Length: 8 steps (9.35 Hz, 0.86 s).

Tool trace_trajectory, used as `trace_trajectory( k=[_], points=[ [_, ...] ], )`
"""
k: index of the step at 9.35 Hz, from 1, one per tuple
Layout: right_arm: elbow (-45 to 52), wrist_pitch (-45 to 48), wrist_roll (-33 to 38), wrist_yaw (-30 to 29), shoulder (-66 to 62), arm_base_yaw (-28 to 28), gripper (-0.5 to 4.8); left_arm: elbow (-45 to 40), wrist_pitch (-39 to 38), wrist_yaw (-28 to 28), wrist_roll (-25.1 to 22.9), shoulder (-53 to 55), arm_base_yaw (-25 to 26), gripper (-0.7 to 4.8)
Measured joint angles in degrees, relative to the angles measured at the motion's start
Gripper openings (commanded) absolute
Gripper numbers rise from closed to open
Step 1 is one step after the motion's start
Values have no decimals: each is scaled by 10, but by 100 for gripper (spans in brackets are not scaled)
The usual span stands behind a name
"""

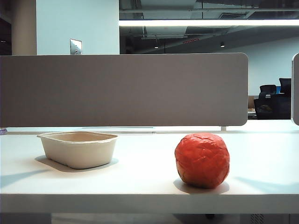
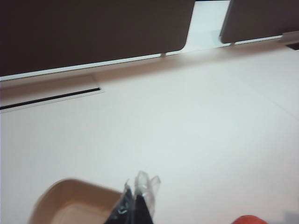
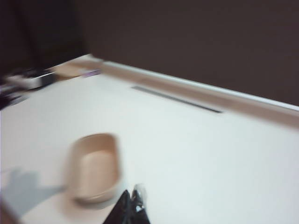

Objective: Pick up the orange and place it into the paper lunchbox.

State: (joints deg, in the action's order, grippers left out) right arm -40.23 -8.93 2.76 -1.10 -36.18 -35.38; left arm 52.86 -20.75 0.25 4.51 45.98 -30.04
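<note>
Orange [image 1: 202,160] sits untouched near the desk's [image 1: 140,179] front edge, apart from the lunchbox [image 1: 78,149]; both grippers, left [image 2: 139,196] and right [image 3: 131,201], hover clenched and empty, so a sideways nudge could roll it off.

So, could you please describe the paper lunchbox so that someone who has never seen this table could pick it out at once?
On the white table, in front of the long grey divider panel, look to the left half of the exterior view. The paper lunchbox sits there, well apart from the orange on the right. It is the shallow beige tray with rounded corners and a flared rim, open and empty, not round or red.
</note>
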Motion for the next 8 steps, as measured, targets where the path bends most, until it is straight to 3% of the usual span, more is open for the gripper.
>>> trace_trajectory(
  k=[1,2,3,6,7,8],
  points=[
    [0,-174,18,13,1,-150,-1,5,-11,-15,-30,-1,1,-6],
    [7,-184,19,13,-6,-153,-1,5,-9,-15,-30,-1,1,-6],
    [118,-146,34,-28,-49,-151,-1,5,4,-15,-30,-1,1,-6],
    [140,-97,41,-28,-89,-149,-1,5,4,-15,-30,-1,1,-6],
    [148,-7,52,-26,-239,-147,-1,5,8,-15,-26,-1,1,-6],
    [148,5,54,-26,-245,-140,-1,5,8,-15,-25,-1,1,-6]
  ],
)
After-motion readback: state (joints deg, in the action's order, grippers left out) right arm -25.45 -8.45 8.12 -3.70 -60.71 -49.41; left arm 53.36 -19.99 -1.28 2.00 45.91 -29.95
